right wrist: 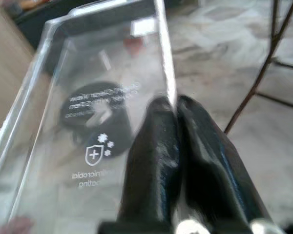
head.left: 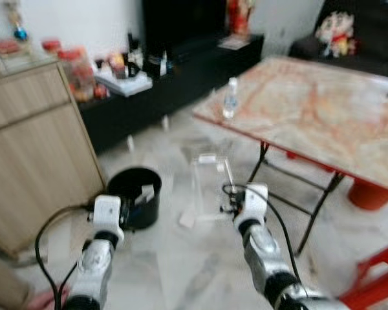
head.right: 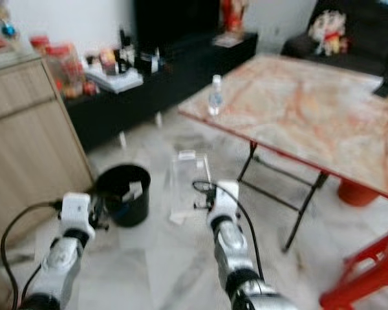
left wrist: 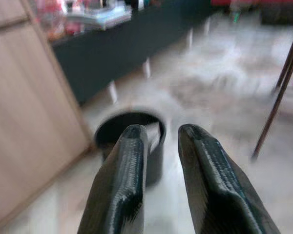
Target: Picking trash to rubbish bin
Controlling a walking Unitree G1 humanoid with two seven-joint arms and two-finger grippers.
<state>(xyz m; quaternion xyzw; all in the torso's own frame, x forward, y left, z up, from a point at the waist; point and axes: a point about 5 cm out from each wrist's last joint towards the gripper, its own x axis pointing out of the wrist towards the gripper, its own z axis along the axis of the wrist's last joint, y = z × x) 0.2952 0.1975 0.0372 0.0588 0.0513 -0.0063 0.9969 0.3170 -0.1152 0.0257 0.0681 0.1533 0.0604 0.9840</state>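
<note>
Right hand (right wrist: 178, 109) clamps edge of clear plastic package (right wrist: 88, 122), held above floor; my left hand (left wrist: 158, 139) slightly parted, empty, facing black bin (head.left: 134, 194).

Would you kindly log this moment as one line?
right gripper: shut on clear plastic package | left gripper: open, empty | black bin: ahead on floor
</note>
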